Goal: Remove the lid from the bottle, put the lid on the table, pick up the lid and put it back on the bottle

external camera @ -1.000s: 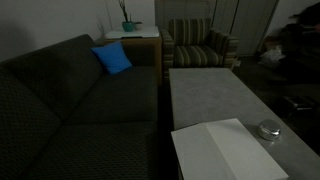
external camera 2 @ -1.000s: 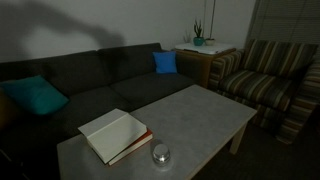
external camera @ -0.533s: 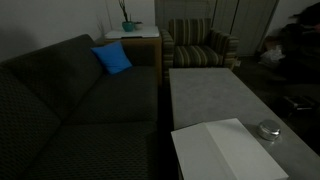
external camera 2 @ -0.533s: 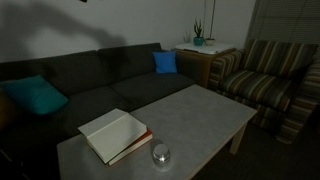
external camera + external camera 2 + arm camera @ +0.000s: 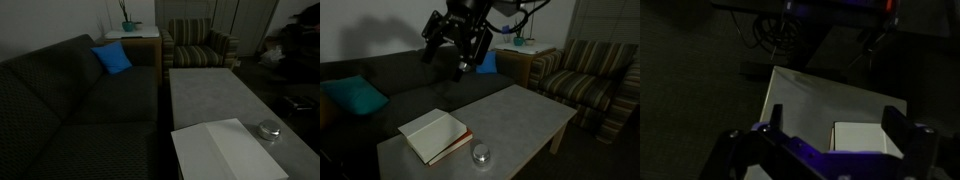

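currently the gripper (image 5: 455, 55) is hanging high over the table in front of the sofa, with its jaws standing wide apart, gripping nothing and touching nothing. only this exterior view is showing the arm; in an exterior view from the table's end, just the furniture is appearing. the wrist view is looking down between two spread fingers (image 5: 902, 130) at the pale table top and the white board (image 5: 860, 135). the bottle (image 5: 480, 155) is sitting upright on the table, just beside the white board in both exterior views, well apart from the gripper. it is looking small, squat and glassy with a silvery-grey sheen (image 5: 268, 129)
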`<state>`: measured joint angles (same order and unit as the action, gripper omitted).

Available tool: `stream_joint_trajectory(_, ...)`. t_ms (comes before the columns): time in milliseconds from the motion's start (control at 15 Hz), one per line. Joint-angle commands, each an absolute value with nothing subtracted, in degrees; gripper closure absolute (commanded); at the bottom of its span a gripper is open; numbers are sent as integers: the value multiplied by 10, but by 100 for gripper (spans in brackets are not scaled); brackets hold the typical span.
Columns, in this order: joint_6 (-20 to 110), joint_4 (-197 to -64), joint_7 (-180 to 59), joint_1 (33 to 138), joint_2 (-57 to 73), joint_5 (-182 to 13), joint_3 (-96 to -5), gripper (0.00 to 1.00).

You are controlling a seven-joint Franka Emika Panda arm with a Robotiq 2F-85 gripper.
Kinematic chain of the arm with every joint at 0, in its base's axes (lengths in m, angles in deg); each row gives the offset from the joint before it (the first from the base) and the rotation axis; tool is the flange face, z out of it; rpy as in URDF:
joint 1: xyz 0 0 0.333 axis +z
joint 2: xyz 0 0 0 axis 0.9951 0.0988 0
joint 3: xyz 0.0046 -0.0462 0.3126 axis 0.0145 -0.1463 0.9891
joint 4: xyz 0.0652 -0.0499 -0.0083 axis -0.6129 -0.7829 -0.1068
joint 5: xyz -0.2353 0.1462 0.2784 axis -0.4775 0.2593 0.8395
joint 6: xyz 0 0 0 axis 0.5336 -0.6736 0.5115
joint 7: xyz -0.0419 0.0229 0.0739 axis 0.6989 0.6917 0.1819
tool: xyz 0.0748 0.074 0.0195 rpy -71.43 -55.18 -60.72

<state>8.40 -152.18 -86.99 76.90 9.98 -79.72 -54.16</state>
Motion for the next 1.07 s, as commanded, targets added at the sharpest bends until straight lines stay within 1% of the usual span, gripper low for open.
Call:
stream_joint_trajectory(0,74,-1498,-886,755,132,-801,-522,0)
stream_joint_trajectory(200,57,-1447,-909,750,196,-803,-510,0)
stream_joint_trajectory(467,44,-1435,-912,748,198,-802,-510,0)
stream_joint_trajectory(600,48,-1417,-867,759,211,-803,-510,0)
stream_joint_trajectory(1000,85,-1331,-804,771,324,-801,-487,0)
